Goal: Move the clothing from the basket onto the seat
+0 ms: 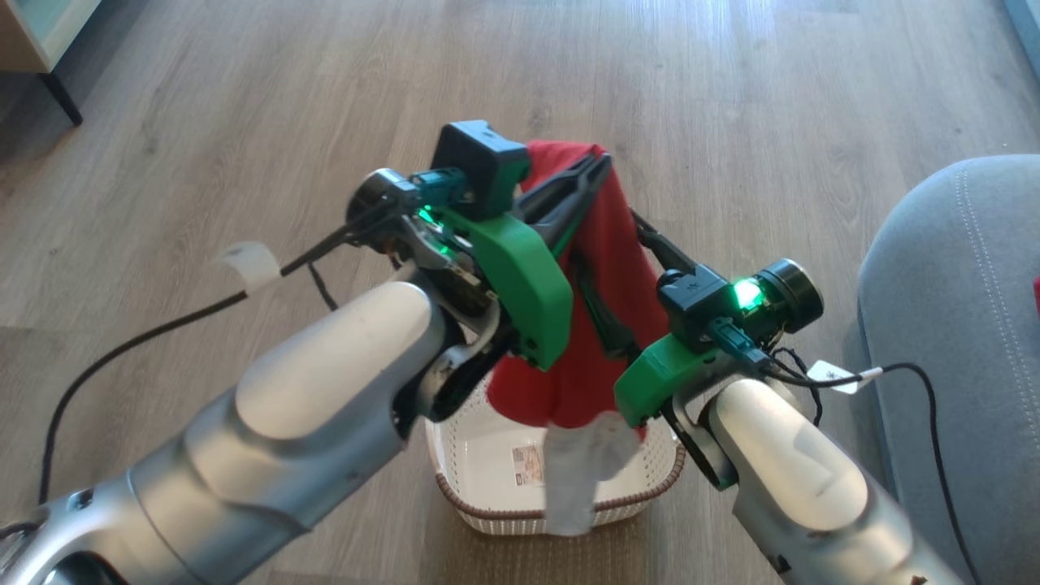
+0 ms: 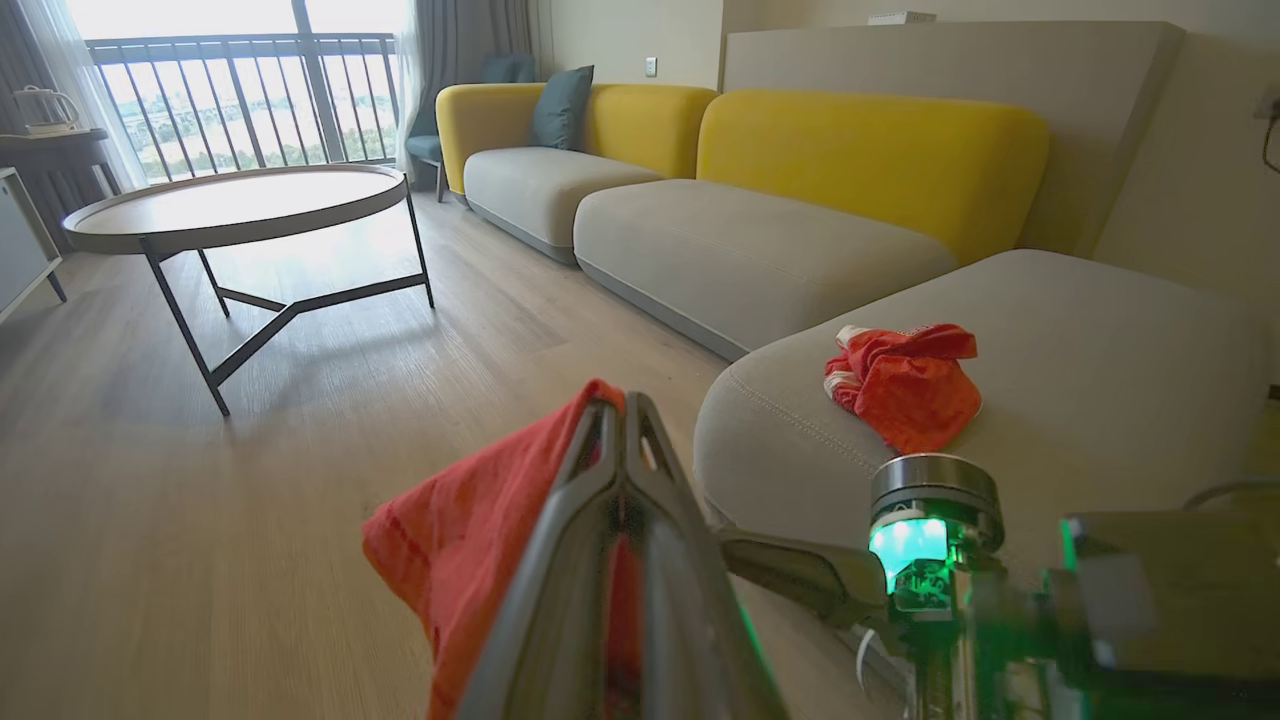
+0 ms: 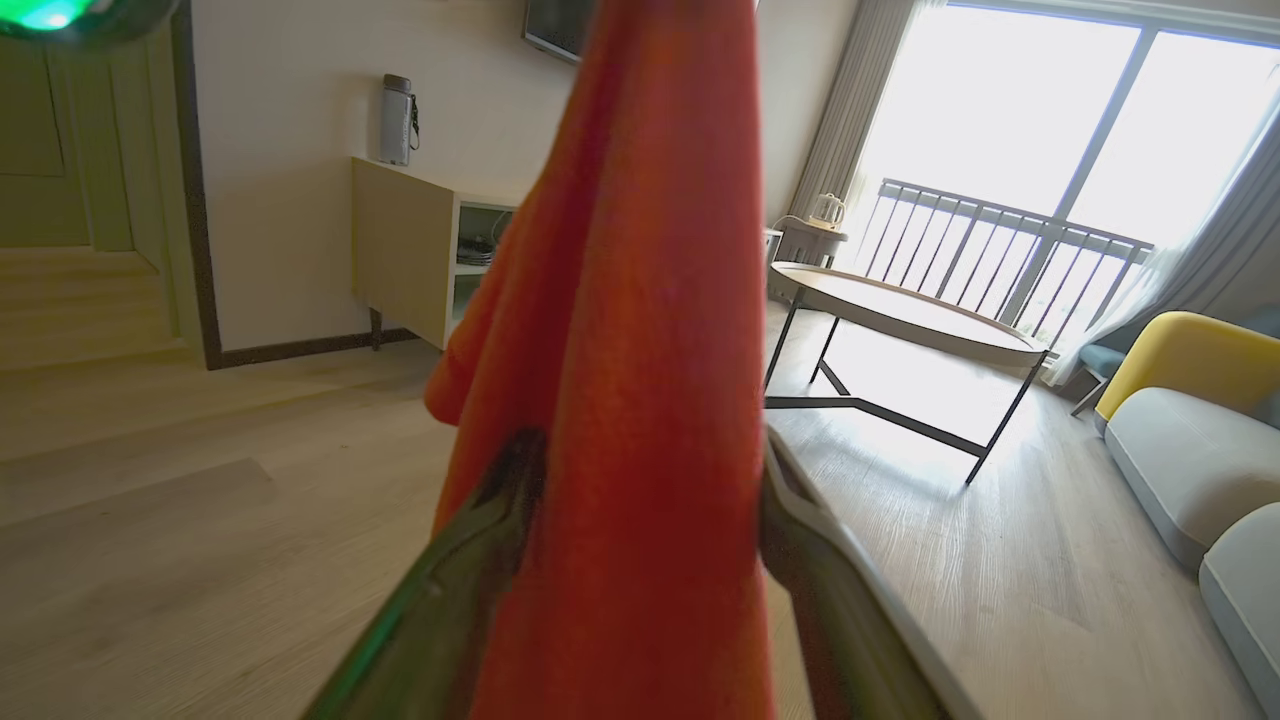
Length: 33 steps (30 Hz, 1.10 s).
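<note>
A red garment (image 1: 605,244) with a white lower part (image 1: 581,471) hangs over the cream basket (image 1: 487,508), its white end trailing over the near rim. My left gripper (image 1: 600,165) is shut on the garment's top fold, also seen in the left wrist view (image 2: 622,400). My right gripper (image 1: 609,248) stands open lower down, one finger on each side of the hanging cloth (image 3: 640,350). The basket's floor shows a label sticker (image 1: 528,465). The grey seat (image 1: 959,309) lies to the right. On the seat (image 2: 1100,400) rests another crumpled red garment (image 2: 905,380).
A round coffee table (image 2: 235,205) on dark legs stands on the wooden floor beyond the basket. Grey sofa cushions with yellow backs (image 2: 870,150) run along the wall. A cabinet (image 3: 410,250) stands against the far wall. Black cables (image 1: 146,333) trail from both wrists.
</note>
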{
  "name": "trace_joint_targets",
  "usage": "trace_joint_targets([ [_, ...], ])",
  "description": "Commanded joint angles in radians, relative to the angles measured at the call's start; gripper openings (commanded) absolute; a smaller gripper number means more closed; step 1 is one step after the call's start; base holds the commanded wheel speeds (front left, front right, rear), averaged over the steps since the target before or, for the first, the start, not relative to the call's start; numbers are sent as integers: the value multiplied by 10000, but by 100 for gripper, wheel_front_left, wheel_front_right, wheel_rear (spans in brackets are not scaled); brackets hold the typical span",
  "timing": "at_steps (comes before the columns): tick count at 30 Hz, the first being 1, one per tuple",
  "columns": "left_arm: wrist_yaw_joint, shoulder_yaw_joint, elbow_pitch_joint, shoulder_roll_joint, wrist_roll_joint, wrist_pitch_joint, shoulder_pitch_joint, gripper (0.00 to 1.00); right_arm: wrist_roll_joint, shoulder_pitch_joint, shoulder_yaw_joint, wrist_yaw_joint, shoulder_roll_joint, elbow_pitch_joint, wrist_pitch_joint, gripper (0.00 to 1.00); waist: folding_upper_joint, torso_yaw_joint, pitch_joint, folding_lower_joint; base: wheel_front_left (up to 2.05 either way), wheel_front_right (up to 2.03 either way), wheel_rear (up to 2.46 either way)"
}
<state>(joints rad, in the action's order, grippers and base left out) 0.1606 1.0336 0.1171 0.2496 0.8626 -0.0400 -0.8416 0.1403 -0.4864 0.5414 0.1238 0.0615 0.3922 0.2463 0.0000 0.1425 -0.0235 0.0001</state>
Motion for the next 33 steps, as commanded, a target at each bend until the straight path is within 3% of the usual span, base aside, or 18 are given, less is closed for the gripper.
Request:
trace_joint_targets([
  [1,69,-403,-345,36,47,-6,-682,0,97,-434,99,69,-113,-149,-58,100,0,22,-10,-1,0,0,0],
  [3,73,-359,-414,-12,69,-26,-653,0,266,-470,145,69,-113,17,-75,100,0,39,-15,-1,0,0,0],
  [4,78,-337,-432,-27,70,-31,-639,0,336,-485,169,69,-113,90,-74,74,0,42,-18,-1,0,0,0],
  [5,83,-319,-441,-38,70,-33,-628,0,418,-493,210,69,-113,155,-73,29,0,46,-18,-1,0,0,0],
  [6,85,-304,-442,-46,70,-29,-617,0,510,-501,296,69,-113,217,-79,0,0,48,-18,-1,0,0,0],
  [15,41,-277,-208,46,111,186,-375,0,757,-593,235,69,-113,498,-3,0,0,-54,21,-1,0,0,0],
  [16,25,-284,-160,51,136,244,-312,10,737,-597,162,69,-113,520,6,0,0,-72,26,-1,0,0,0],
  [18,-36,-285,-68,53,187,377,-178,42,676,-597,3,69,-113,552,22,0,0,-100,34,-1,0,0,0],
  [19,-65,-282,-19,49,205,452,-111,75,641,-584,-99,69,-113,559,29,0,0,-109,34,-1,0,0,0],
  [20,-96,-267,38,45,191,555,-46,100,587,-565,-213,69,-113,561,35,0,0,-114,30,-1,0,0,0],
  [33,-905,669,1563,-21,-273,2492,1874,100,-29,76,-1584,69,-112,-265,-219,0,0,-152,55,-1,0,0,0],
])
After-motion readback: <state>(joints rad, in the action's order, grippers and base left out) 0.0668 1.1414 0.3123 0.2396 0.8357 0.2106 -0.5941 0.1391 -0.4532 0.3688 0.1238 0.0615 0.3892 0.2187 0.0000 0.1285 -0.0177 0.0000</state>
